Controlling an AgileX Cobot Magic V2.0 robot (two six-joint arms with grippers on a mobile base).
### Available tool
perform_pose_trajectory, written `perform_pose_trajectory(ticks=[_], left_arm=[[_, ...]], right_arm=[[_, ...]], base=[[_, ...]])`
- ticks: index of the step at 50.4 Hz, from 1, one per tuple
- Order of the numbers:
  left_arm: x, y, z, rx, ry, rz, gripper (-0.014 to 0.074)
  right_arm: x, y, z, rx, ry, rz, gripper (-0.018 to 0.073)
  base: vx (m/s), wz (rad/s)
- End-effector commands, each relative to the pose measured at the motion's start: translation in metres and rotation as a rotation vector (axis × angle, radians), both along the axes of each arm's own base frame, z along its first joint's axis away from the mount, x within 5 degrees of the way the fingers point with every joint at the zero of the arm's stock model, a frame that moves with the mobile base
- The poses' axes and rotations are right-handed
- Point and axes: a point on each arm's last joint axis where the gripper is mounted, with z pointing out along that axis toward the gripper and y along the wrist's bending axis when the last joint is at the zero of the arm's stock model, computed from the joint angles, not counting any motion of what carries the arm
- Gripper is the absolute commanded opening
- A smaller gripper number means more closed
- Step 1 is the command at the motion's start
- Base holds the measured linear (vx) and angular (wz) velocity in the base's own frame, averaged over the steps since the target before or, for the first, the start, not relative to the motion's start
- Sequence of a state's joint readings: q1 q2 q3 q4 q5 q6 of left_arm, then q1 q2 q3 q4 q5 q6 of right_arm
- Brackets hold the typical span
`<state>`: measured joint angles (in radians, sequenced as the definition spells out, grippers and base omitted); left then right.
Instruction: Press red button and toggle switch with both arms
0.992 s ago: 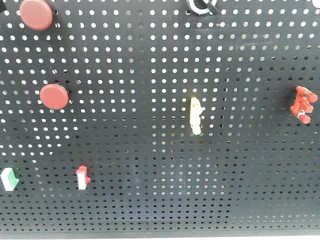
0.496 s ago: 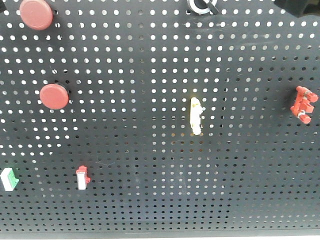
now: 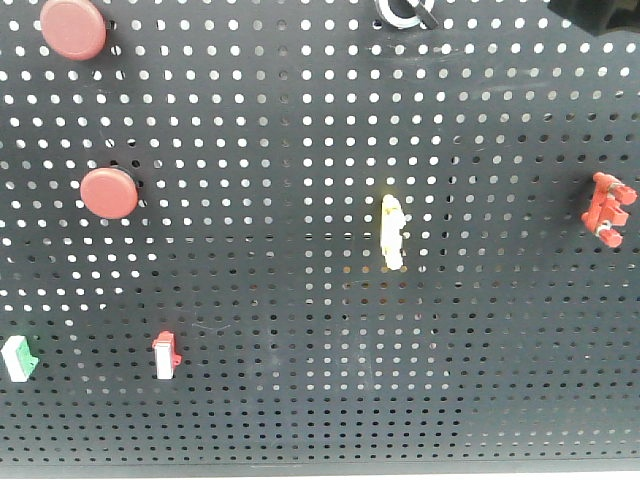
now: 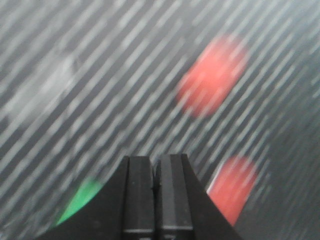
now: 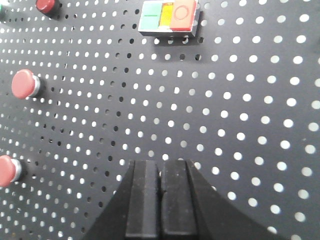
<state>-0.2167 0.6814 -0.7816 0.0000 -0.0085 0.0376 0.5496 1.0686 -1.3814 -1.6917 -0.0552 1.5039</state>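
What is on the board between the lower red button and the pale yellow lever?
Nothing: in the front view, only bare perforated board lies between the lower red button and the pale yellow lever.

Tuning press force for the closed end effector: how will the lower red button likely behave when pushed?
The lower red button probably travels straight inward; it sits on a stem fixed to the pegboard. Its broad, flat-domed matte face likely resists slipping. It should not roll or tip.

Dark perforated pegboard filling view, light seemingly behind holes
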Motion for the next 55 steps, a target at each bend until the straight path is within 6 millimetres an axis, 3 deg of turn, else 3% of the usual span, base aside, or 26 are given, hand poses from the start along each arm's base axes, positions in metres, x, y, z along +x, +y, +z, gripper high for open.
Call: perform_pose_trajectory(ticks=[1, 13, 24, 37, 55], left_arm=[[-0.028, 0.017, -0.029, -0.032, -0.058, 0.094, 0.0002], [-0.065, 0.031, -0.153, -0.008, 0.046, 0.234, 0.0002], [-0.078, 0.030, -0.217, -0.012, 0.058, 0.233, 0.0002], [-0.076, 0.030, -0.234, 0.011, 0.285, 0.230, 0.0002], [-0.076, 0.030, -0.235, 0.013, 0.299, 0.230, 0.0002]], right_arm=[[-0.008, -0.007, 0.012, 0.012, -0.044, -0.017, 0.0000], [-0.008, -0.007, 0.012, 0.011, -0.044, -0.016, 0.0000], [-0.008, -0.006, 0.012, 0.011, -0.045, -0.015, 0.0000], [-0.007, -0.005, 0.011, 0.005, -0.043, -0.007, 0.0000], [-0.007, -0.005, 0.011, 0.005, -0.043, -0.007, 0.0000]], base=[[0.00, 0.00], [0.00, 0.00], [0.00, 0.00], [0.00, 0.00], [0.00, 0.00]])
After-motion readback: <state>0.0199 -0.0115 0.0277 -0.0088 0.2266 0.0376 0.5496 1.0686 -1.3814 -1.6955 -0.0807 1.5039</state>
